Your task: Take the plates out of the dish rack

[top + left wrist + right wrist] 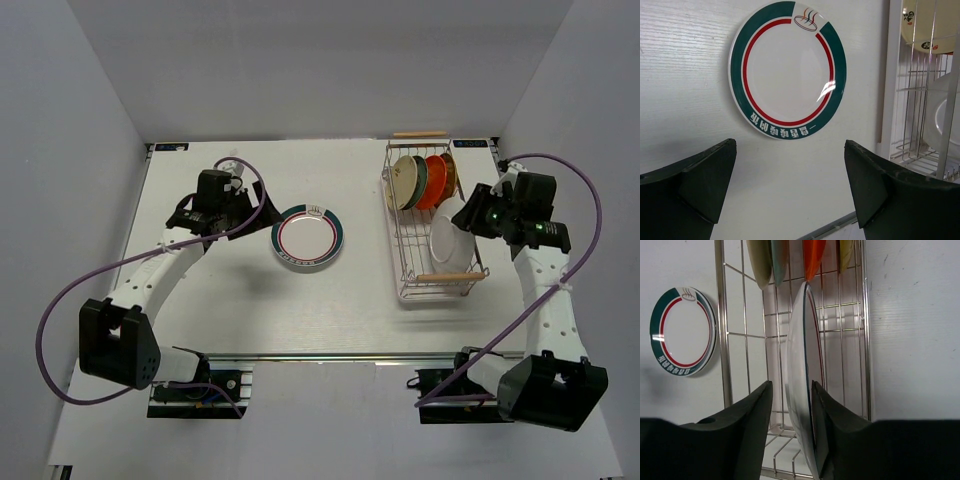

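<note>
The silver wire dish rack (400, 270) stands at the right, with wooden handles at its far and near ends. Cream (405, 182), teal (420, 180), red-orange (434, 180) and yellow-brown (449, 175) plates stand on edge at its far end. A white plate (448, 243) stands on edge nearer me. My right gripper (791, 405) straddles the rim of this white plate (802, 370): the right finger touches it, and a gap shows at the left finger. A green-rimmed plate (308, 237) lies flat on the table. My left gripper (790, 185) is open and empty just short of it (787, 70).
The rack's wire side (920, 100) and the white plate (945, 125) show at the right of the left wrist view. White walls enclose the table on three sides. The right arm's purple cable (590, 200) loops beside the rack.
</note>
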Robot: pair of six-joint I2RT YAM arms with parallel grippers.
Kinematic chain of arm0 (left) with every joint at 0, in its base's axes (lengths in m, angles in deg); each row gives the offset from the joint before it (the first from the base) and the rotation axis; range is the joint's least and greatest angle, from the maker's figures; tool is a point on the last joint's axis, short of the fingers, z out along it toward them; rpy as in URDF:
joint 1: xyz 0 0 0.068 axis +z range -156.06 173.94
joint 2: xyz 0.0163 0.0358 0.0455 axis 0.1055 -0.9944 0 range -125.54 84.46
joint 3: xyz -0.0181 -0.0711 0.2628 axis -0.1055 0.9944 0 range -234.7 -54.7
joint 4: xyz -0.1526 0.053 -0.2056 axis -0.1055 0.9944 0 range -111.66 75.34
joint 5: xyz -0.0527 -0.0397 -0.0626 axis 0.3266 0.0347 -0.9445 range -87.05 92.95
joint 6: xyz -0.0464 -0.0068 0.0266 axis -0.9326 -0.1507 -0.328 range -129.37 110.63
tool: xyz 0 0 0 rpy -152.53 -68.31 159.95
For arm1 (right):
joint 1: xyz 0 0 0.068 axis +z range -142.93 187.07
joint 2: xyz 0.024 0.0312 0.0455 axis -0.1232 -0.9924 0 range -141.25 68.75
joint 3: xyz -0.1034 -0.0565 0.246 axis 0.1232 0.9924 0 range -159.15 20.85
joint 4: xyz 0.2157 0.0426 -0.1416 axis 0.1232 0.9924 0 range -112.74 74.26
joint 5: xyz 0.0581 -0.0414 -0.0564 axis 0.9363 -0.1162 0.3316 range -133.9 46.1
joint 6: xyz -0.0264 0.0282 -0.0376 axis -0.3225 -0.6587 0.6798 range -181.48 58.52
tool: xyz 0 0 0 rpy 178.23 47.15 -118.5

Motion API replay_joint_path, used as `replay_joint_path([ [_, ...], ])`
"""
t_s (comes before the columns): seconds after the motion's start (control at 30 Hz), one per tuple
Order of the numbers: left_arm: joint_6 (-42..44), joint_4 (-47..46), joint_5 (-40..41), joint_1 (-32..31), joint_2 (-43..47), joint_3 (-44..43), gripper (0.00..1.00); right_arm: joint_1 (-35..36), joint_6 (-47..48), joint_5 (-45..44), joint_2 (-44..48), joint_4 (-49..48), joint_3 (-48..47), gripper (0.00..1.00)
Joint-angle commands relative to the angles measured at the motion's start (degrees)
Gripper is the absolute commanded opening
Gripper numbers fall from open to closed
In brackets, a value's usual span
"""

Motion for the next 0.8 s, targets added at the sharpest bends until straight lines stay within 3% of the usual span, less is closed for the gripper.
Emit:
replay_joint_path([
  [0.0,0.11,-0.99,-1.71,-0.12,-0.02,-1.87,0.98,-2.00,1.30,5.34,-1.31,-2.55,1.15,0.42],
  [0.33,0.72,-1.17,-3.29,-0.12,-3.01,-3.27,0.98,-8.86,1.39,15.45,-2.19,-7.47,4.66,0.24],
  [0.7,0.90,-1.78,-4.34,-0.12,-3.72,-3.89,0.98,-15.53,5.17,24.59,-3.86,-7.65,5.28,0.13],
  [0.77,0.81,-1.87,-4.96,-0.12,-3.89,-4.15,0.98,-16.06,5.43,26.69,-4.13,-7.82,5.37,0.03],
])
